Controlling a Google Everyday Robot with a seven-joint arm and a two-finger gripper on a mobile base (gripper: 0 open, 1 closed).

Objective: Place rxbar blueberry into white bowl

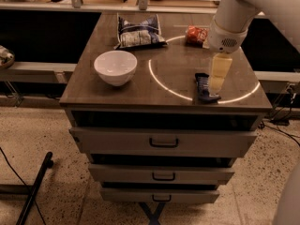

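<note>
None of the real work is done yet, as far as I can judge. The rxbar blueberry [204,91] lies flat on the tabletop [173,62], near the front right edge, right at the near arc of the pale ring marked on the wood. The white bowl [115,75] stands on the left side, well apart from the bar, and I see nothing inside it.

My gripper [216,83] hangs pointing down at the bar's right side, low and just beside it or perhaps touching; from this angle it overlaps the wrapper's edge. Whether my jaws are open or closed I cannot tell, and I see no sign that the bar is off the wood. So I take this to be the approach to the grasp, with the pick not made.

Left to do, by my reckoning: settle over the bar, close on it, lift it, carry it leftward across the ring to the bowl, and let it go inside.

At the back of the tabletop lie a crinkled chip bag [139,32] and a red can [196,34], both away from the straight path between bar and bowl. Below are the drawers [164,142], shut.
</note>
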